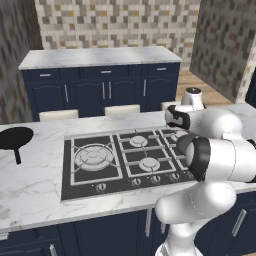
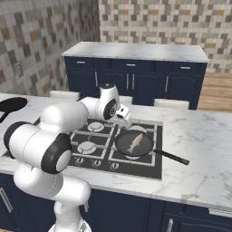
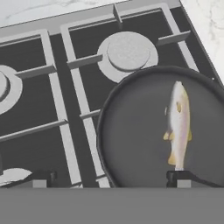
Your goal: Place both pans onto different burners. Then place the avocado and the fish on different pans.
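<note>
So one pan (image 2: 134, 143) is on the front right burner with the fish (image 2: 135, 143) lying flat in the middle, handle poking out toward the counter (image 2: 199, 136) edge. The hand (image 2: 125, 117) hangs just above it, fingers spread wide and holding nothing, which looks like a fresh drop-off. The other pan (image 1: 14, 138) sits off the cooktop (image 1: 95, 180) on the counter's left end, so it needs a burner (image 1: 94, 156) next. Can't spot the avocado.

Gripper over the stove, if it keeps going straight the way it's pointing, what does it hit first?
Most likely the pan holding the fish; the open gripper points down at its near rim, though depth is unclear.
</note>
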Controlling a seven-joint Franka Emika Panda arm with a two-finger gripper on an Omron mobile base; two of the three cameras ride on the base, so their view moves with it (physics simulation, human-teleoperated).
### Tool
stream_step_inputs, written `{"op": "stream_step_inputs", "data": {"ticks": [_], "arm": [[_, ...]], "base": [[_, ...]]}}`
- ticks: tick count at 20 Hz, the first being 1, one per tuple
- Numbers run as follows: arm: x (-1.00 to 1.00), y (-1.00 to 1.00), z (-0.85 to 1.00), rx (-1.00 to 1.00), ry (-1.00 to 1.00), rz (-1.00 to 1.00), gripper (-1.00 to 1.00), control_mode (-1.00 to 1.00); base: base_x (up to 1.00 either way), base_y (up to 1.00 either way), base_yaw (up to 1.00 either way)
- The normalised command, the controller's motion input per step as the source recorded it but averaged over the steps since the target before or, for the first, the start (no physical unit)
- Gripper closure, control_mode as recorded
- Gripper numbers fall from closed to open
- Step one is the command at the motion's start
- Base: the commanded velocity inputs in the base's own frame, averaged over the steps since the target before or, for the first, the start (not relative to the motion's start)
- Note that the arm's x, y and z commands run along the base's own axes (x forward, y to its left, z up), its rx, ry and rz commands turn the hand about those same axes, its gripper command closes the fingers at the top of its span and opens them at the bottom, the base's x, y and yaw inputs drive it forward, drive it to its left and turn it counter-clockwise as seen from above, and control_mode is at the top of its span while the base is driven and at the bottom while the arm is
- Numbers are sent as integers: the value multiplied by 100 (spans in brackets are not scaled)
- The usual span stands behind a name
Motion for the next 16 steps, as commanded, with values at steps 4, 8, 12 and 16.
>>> {"op": "stream_step_inputs", "data": {"ticks": [4, 8, 12, 16], "arm": [[1, 47, 0, 0, 0, 0, -100, -100], [0, 41, 0, 0, 0, 1, -100, -100], [0, 38, 0, 0, 0, 0, -100, -100], [0, 9, 0, 0, 0, 0, -100, 100]], "base": [[0, 0, 0], [0, 0, 0], [0, 0, 0], [-8, 27, 0]]}}
